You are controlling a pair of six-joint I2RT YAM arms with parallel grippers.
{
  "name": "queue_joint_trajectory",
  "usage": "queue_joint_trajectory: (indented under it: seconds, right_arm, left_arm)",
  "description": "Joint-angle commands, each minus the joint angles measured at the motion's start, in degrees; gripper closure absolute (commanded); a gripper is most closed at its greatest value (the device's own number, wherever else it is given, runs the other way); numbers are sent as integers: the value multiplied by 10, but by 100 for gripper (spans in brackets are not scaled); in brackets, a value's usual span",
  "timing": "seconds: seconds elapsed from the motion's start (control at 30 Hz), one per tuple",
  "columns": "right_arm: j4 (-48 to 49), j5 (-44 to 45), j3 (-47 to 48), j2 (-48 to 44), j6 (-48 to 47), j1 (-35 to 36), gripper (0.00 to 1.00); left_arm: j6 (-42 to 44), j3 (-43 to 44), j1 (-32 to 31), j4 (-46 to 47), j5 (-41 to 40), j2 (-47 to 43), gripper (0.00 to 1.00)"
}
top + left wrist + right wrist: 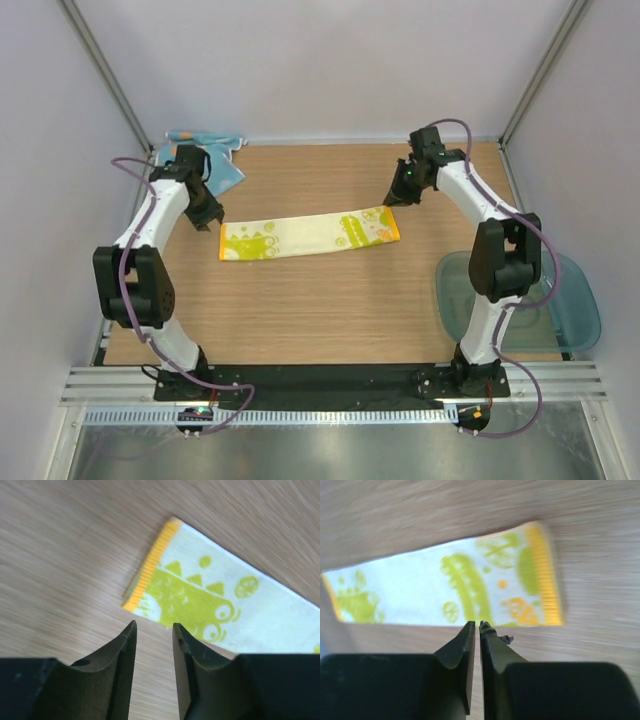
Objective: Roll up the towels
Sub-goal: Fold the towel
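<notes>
The yellow towel (308, 234) lies flat on the desk (330, 320), folded into a long narrow strip that runs left to right across the middle, its right end a little farther from the arm bases than its left. Each short end has an orange hem, and green cartoon print shows along its length. No part of it is rolled.

The left gripper (207, 220) hangs close to the strip's left end, towards the far side, and does not touch it. In the left wrist view the left gripper (154, 627) has its fingers a narrow gap apart with bare desk showing between them, so it grips nothing; the hemmed corner of the yellow towel (240, 605) lies just ahead of the tips.

The right gripper (398, 194) sits near the strip's right end, also on the far side. In the right wrist view the right gripper (476, 626) has its fingers pressed almost together, only a thin slit left, with nothing between them; the yellow towel (445, 587) lies beyond the tips, its orange hem to the right.

The blue towel (222, 160) lies crumpled in the far left corner of the desk, partly hidden behind the left arm. A clear bluish tub (570, 300) stands at the desk's right edge, behind the right arm, well apart from both towels
</notes>
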Motion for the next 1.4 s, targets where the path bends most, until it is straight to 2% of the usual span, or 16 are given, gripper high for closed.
queue_joint_trajectory:
  seconds: [0.0, 0.07, 0.13, 0.17, 0.27, 0.43, 0.53, 0.83, 0.93, 1.07, 1.2, 1.37]
  right_arm:
    - [107, -134, -35, -36, -4, 73, 88]
    - [143, -184, -45, -7, 14, 122, 99]
    - [179, -257, -50, 17, 51, 151, 99]
    - [215, -275, -50, 37, 59, 180, 99]
    - [238, -317, -17, 76, 54, 229, 99]
    - [267, -418, 48, 137, 57, 261, 99]
    - [300, -443, 61, 168, 76, 273, 99]
    - [337, -436, 118, 260, 99, 284, 99]
    - [315, -415, 143, 286, 63, 285, 99]
    - [200, -394, 195, 331, -7, 279, 99]
    - [199, -380, 162, 334, -22, 259, 99]
    - [212, -367, 74, 297, -40, 223, 99]
  left_arm:
    - [8, -41, -58, 70, 61, -48, 66]
    - [1, -81, -75, 129, 126, -51, 78]
    - [-19, -129, -87, 167, 162, -47, 86]
    - [-25, -142, -89, 196, 171, -38, 93]
    - [-34, -170, -89, 212, 178, -18, 100]
    - [-34, -192, -88, 215, 141, 10, 100]
    - [-35, -208, -87, 221, 125, 17, 100]
    - [-31, -221, -83, 236, 123, 45, 100]
    - [-28, -221, -80, 235, 124, 40, 100]
    - [-22, -220, -74, 230, 121, 36, 100]
    - [-17, -224, -68, 224, 108, 31, 100]
    - [-13, -222, -56, 220, 99, 37, 100]
